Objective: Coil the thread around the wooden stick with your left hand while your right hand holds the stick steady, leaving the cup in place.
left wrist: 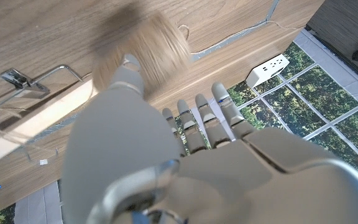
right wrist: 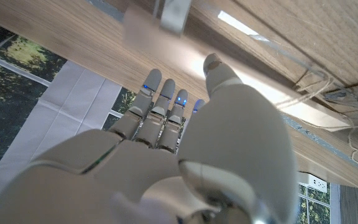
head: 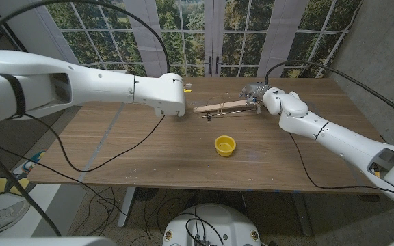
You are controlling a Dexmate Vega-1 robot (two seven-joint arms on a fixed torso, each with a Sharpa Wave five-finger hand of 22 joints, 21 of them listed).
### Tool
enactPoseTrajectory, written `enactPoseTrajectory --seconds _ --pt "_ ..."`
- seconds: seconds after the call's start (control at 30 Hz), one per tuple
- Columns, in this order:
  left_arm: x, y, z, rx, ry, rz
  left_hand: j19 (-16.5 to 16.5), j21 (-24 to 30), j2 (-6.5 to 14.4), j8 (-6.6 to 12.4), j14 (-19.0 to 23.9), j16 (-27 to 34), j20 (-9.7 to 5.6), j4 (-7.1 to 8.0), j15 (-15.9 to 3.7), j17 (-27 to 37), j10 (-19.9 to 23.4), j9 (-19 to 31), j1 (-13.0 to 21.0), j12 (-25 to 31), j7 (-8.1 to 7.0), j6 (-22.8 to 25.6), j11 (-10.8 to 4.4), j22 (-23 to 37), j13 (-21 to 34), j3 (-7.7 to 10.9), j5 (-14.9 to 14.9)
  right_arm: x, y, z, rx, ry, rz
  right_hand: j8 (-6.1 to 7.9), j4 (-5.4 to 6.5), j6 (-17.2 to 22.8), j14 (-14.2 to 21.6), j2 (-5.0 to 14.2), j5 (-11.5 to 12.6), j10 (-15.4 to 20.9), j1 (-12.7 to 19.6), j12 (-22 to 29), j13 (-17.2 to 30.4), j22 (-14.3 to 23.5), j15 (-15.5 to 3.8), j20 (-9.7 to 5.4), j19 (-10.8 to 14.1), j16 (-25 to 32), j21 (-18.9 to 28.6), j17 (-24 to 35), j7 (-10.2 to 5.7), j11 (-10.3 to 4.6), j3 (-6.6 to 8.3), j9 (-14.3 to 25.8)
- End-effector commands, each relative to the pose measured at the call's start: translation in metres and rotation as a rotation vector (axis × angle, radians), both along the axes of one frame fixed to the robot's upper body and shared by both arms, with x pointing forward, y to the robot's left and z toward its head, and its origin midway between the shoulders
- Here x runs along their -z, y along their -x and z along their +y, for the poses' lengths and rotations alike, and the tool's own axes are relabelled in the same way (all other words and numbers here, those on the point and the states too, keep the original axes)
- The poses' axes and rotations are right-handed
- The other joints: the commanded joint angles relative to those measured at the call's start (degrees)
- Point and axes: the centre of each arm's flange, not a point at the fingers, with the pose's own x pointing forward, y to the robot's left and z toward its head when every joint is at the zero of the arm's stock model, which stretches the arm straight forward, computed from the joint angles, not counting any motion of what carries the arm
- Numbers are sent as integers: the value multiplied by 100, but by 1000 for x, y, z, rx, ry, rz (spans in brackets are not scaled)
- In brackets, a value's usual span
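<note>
While both arms reach across the wooden table (head: 115, 147), the left hand (head: 173, 96) hovers at the near end of the wooden stick (head: 221, 105), at the table's far side. From its wrist view the left hand's fingers (left wrist: 207, 121) stretch out straight and apart, with nothing visibly pinched, so I read it as open. A pale thread (left wrist: 17, 112) loops loosely beside the stick there, next to a small metal clip (left wrist: 17, 79).

Further right, the stick lies tilted across the table, its other end meeting the right hand (head: 257, 92). That hand sits against the stick, but whether it truly clamps it I cannot tell; its wrist view shows fingers (right wrist: 160, 102) extended alongside the wood rather than clearly wrapped round it.

Nearer the front edge, well apart from everything, the yellow cup (head: 225, 145) stands alone.

My worry is the grip: if the right hand only rests on the stick, any tug on the thread could swing or drag it. The loose thread might also snag on the clip, and a low left arm sweep could nudge the cup.
</note>
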Motion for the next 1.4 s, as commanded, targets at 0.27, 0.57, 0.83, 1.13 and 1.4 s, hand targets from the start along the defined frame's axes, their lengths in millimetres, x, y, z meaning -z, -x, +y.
enactPoseTrajectory --seconds 0.27,0.57,0.83,1.13,1.4 --pt "-15 12 7 49 43 -170 -337 -385 -12 27 -629 64 113 113 154 -334 -819 -40 -373 41 134 -840 -72 8 -275 -233 97 -10 -5 -19 -3 -103 21 112 631 -753 -913 -499 139 -762 -1511 -4 -211 42 -663 -146 -485 219 -406 -320 -72 -60 -936 -23" --pt "-14 28 31 264 273 -403 -172 -456 301 135 -445 210 67 378 56 -406 -596 -50 -803 193 187 -622 38 20 -408 -281 80 -11 -3 -36 -222 -311 -78 223 1294 -327 -554 7 262 -409 -2520 107 -350 35 -225 346 -43 408 -426 -489 447 625 -1244 -29" --pt "-8 27 51 513 585 -496 -238 -569 591 157 -394 240 40 586 75 -449 -494 -57 -1132 227 119 -468 159 24 -504 -269 13 -11 -7 -51 -377 -521 -92 73 1474 -637 -895 348 163 -857 -2907 -61 -463 23 18 459 -416 237 -703 -674 482 693 -1269 -39" --pt "2 11 66 757 862 -493 -557 -908 1021 1 -966 75 -144 843 326 -577 -1067 -76 -1557 73 206 -1119 399 16 -753 11 -62 -1 -18 -66 -590 -802 -95 11 1531 -1311 -1577 493 -57 -1496 -3406 -120 -682 1 209 365 -747 69 -1083 -1026 428 702 -1404 -55" --pt "11 -1 77 898 987 -495 -843 -1178 1081 15 -1509 50 -454 1286 292 -625 -1520 -92 -2146 53 416 -1475 365 20 -969 213 -2 8 -19 -73 -718 -1013 -127 30 1578 -1465 -1974 462 -106 -1607 -3769 -81 -821 -13 169 164 -815 40 -1261 -1226 314 698 -1557 -71"
